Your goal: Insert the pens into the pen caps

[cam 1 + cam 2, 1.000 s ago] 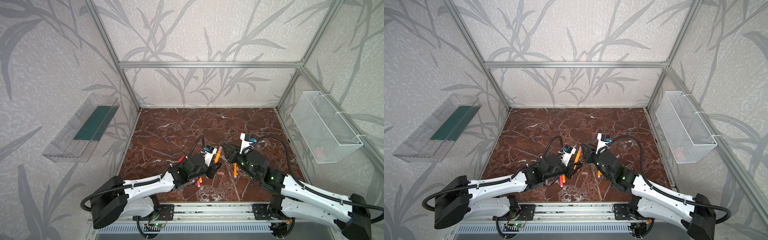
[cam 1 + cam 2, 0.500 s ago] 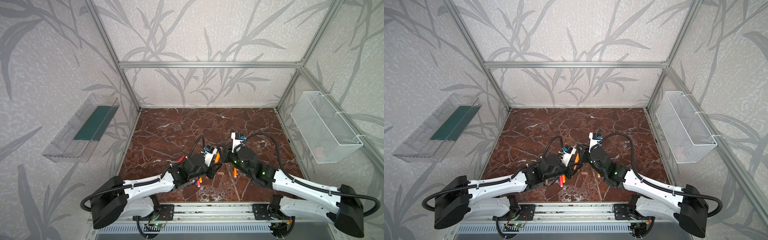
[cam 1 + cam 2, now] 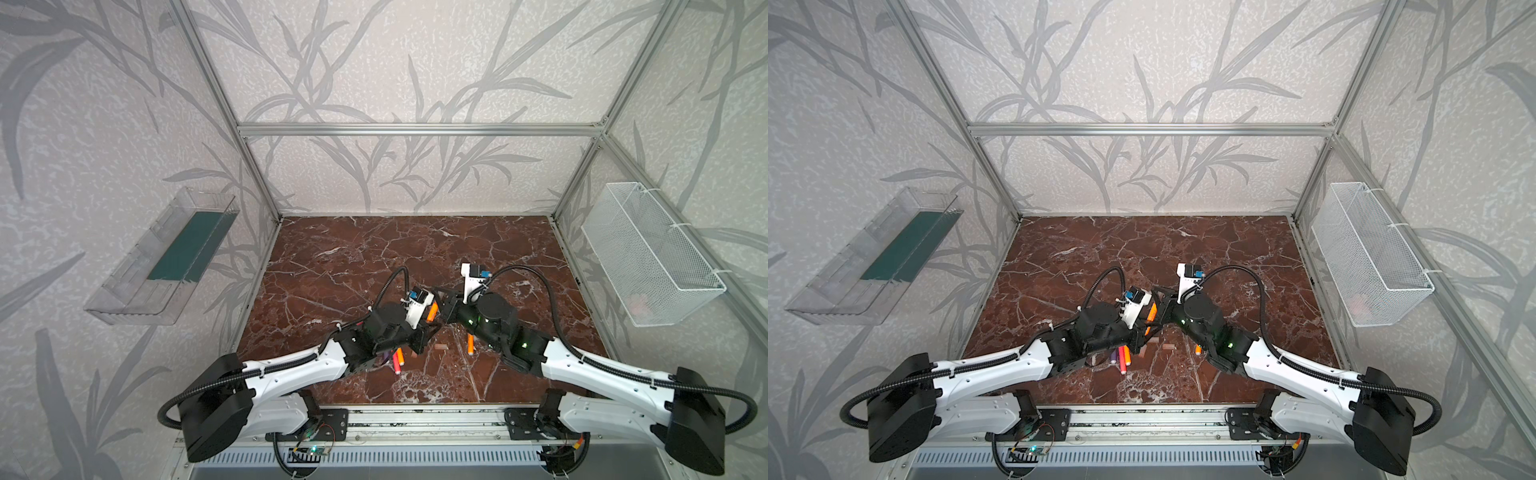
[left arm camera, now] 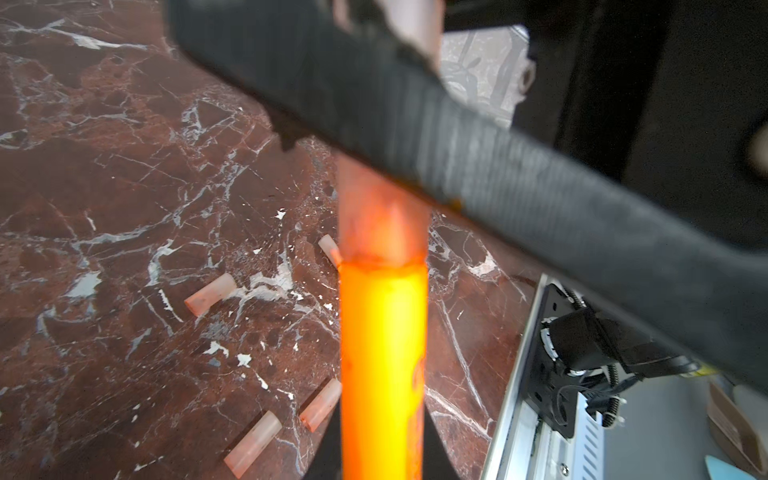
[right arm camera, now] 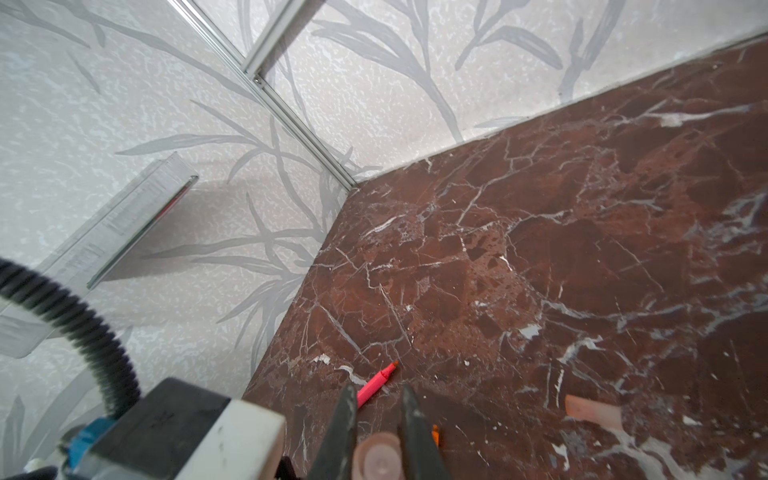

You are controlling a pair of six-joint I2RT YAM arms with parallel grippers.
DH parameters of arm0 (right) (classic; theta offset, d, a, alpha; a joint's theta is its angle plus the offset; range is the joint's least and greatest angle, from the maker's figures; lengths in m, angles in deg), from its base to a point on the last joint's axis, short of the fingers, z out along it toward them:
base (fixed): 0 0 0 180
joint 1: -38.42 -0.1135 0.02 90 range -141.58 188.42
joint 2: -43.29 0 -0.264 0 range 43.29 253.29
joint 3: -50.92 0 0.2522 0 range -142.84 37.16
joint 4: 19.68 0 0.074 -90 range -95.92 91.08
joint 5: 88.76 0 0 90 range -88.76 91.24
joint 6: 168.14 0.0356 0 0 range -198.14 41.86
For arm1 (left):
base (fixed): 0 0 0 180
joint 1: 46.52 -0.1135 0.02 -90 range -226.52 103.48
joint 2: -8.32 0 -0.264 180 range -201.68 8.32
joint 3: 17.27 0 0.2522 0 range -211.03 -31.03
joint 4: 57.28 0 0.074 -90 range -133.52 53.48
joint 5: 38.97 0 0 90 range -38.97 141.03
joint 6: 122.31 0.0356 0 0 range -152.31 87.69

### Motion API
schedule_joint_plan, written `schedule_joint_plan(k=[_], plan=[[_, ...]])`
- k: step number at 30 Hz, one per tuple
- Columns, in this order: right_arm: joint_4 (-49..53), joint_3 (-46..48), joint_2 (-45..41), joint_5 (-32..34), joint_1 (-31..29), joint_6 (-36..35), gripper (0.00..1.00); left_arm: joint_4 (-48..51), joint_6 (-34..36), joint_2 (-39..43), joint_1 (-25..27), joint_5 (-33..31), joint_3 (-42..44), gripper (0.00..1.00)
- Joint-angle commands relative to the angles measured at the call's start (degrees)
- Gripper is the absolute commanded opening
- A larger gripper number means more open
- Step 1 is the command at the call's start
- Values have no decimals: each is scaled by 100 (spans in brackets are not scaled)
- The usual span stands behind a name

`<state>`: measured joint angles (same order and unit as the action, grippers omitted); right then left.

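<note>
Cap check: right pincer [image 5: 378, 388] clamped on pale translucent pink plastic cap [image 5: 378, 457], which sits over the tip of slim orange marker pen [image 4: 382, 353]. Left pincer [image 3: 427, 332] is closed on that pen's barrel, held above dark red marble bench [image 4: 104, 166]. Pincers almost touching. Four loose caps [image 4: 210, 293] lie on the bench below. Pink-red pen [image 5: 374, 384] lies just beyond the right pincer.
</note>
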<state>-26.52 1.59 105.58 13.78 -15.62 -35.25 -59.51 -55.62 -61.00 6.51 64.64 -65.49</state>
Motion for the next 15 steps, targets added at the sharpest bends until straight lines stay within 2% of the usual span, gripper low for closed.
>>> schedule_joint_plan(k=[1, 3, 5, 8, 12, 15], plan=[[-457, 586, 72, -854, -141, -588, 0, -376, -58, 273, -420, 515, -315, 0], [-486, 670, 136, -1044, -141, -589, 0, -316, 44, 333, -465, 428, -325, 0], [-60, 518, 232, -1001, -194, -276, 0, -229, 163, 384, -465, 37, -333, 0], [694, 166, 456, -563, -637, 411, 0, 34, 377, 401, -444, -1036, -394, 0], [1466, -426, 889, 105, -1316, 954, 0, -17, 687, 376, -402, -2350, -408, 0], [1749, -588, 1037, 561, -1468, 1146, 0, -80, 775, 373, -390, -2775, -418, 0]])
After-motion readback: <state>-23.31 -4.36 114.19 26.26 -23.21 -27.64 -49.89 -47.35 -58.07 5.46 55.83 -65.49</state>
